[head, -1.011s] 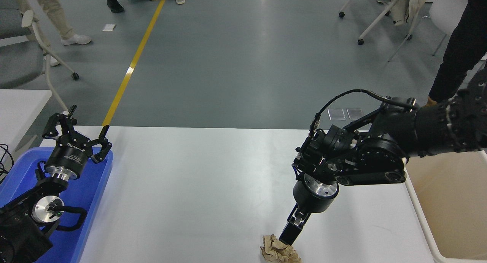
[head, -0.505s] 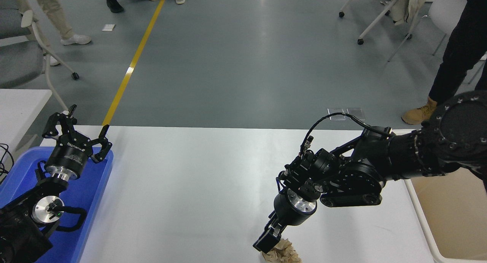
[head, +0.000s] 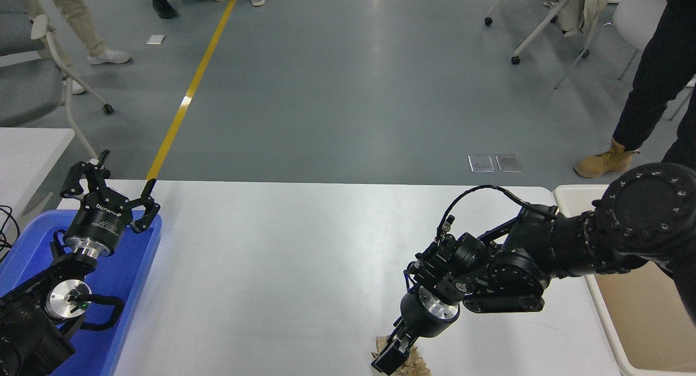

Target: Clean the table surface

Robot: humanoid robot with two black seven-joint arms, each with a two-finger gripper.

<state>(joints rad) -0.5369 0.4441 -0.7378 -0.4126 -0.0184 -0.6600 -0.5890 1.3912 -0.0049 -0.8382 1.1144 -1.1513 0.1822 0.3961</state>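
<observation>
The white table surface [head: 272,267] fills the middle of the head view. A crumpled wad of brown paper [head: 417,361] lies at its near edge, right of centre, partly cut off by the picture's bottom. My right gripper [head: 392,355] points down onto the wad's left half and covers part of it; paper shows on both sides of it. My left gripper [head: 122,174] is parked at the lower left above a blue bin [head: 130,267], open and holding nothing.
A beige plastic bin [head: 641,316] stands against the table's right edge, under my right forearm. A smaller white tabletop [head: 27,147] sits at the far left. A person's dark-trousered leg [head: 652,76] and tan boot stand beyond the far right corner; wheeled chairs stand farther back.
My right arm has dropped and pulled toward the near edge. Its gripper went from the wad's right side across to its left and now sits low on it. The left arm has not moved.
</observation>
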